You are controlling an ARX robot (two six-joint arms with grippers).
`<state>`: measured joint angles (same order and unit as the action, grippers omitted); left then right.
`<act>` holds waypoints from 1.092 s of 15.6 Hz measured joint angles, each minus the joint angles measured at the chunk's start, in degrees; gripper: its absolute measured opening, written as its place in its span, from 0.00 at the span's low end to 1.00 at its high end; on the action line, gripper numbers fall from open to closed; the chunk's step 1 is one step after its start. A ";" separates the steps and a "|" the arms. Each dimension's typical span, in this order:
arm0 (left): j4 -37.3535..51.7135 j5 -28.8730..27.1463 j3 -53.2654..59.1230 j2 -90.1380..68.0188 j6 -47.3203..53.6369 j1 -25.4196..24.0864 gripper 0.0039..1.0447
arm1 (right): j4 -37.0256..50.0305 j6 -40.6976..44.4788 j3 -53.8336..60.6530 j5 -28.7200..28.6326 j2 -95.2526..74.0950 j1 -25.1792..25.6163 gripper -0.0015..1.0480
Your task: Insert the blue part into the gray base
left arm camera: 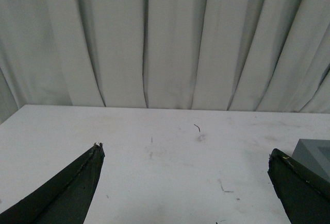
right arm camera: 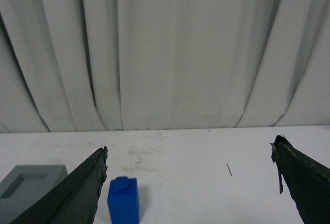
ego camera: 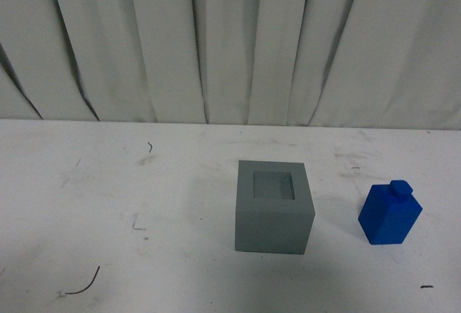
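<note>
The left claw (left arm camera: 185, 151) is spread wide and holds nothing. The gray box (ego camera: 274, 216) sits on the desk (ego camera: 108, 183) with its hole empty, and the blue block (ego camera: 390, 214) stands apart to its right. The right claw (right arm camera: 190, 145) is spread too, so the whole job is left.

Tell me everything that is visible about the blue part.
The blue part is a bright blue matte block, taller than wide, with a flat top and a small round knob on it. It looks like plastic. It stands upright on the white table, to the right of the gray base and apart from it, not yet inserted. Only the table touches it; the open right end effector is clear of it.
</note>
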<state>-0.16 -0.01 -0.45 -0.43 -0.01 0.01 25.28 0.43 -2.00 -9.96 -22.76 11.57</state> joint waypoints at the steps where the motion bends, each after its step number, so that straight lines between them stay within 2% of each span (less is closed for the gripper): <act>1: -0.02 0.00 0.00 0.00 0.00 0.00 0.94 | 7.74 -0.26 -1.92 -1.42 -8.50 1.31 0.94; 3: 0.02 0.00 0.00 0.00 0.00 0.00 0.94 | 25.75 -0.26 -12.74 -3.21 -32.00 1.25 0.94; 4: 0.00 0.00 0.00 0.00 0.00 0.00 0.94 | 29.53 0.98 -18.16 -3.85 -41.20 1.18 0.94; 5: 0.00 0.00 0.00 0.00 0.00 0.00 0.94 | 27.45 2.99 -25.88 -4.70 -52.59 1.16 0.94; 7: 0.00 0.02 0.00 0.00 0.02 0.00 0.94 | 19.17 7.63 -37.33 -8.72 -67.38 1.16 0.94; 9: 0.00 0.00 0.00 0.00 0.00 0.00 0.94 | 7.39 15.80 -46.97 -13.75 -74.16 0.76 0.94; 13: 0.00 0.00 0.00 0.00 0.00 0.00 0.94 | -15.72 38.75 -58.69 -19.96 -76.48 -0.85 0.94; 17: 0.00 0.00 0.00 0.00 0.00 0.00 0.94 | -35.74 59.93 -66.45 -21.70 -79.21 -2.27 0.94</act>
<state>-0.16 -0.01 -0.45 -0.43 -0.01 0.01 -10.46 60.36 -68.44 -31.66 -101.97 9.30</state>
